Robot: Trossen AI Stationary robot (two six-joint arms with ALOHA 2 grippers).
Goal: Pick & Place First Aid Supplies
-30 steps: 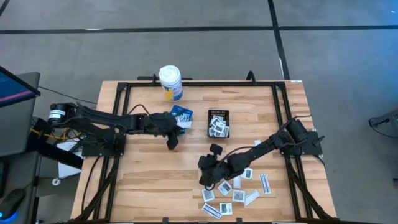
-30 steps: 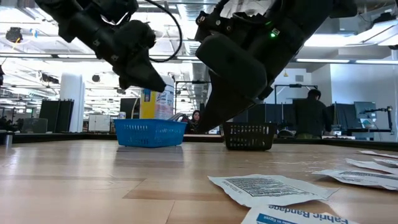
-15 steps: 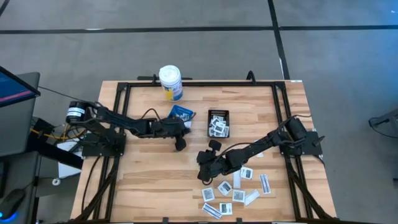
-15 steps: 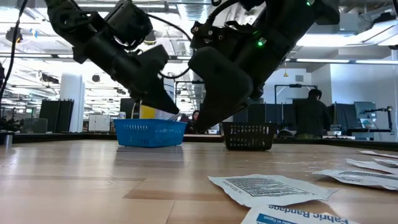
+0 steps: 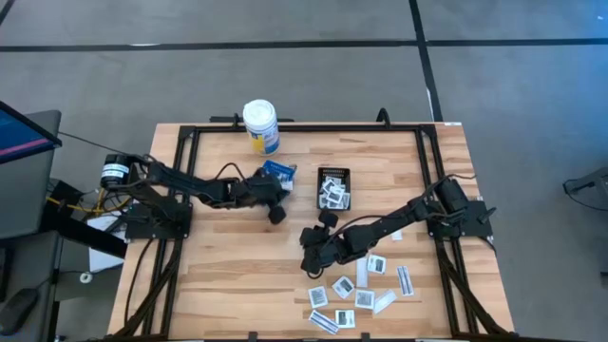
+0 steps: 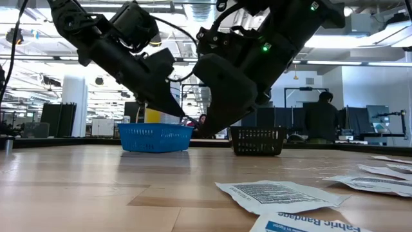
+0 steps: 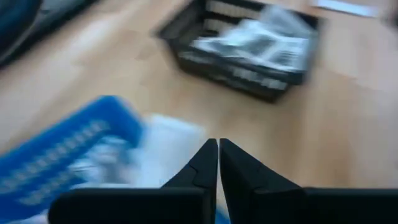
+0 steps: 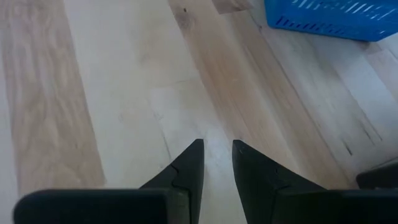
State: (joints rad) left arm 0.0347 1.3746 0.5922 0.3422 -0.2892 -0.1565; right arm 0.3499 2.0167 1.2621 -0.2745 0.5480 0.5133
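Since a second ago, the left gripper (image 5: 276, 213) has moved down close to the blue tray (image 5: 278, 174) and brought its fingers together, while the right gripper (image 5: 311, 262) has crept left.

High view: the first aid supplies (image 5: 358, 292) lie scattered at lower right, well apart from either gripper; more packets fill the black tray (image 5: 333, 188). They look light, flat and limp, so pinch one by an edge.

Low view: packets (image 6: 280, 193) sit flush on the table (image 6: 96, 193) (hard to get under).

Left wrist view: jaws pressed together, apparently on nothing, though blur hides detail.

Right wrist view: the right gripper (image 8: 216, 163) stands narrowly parted over bare wood. A white bottle (image 5: 260, 125) stands clear at upper left.
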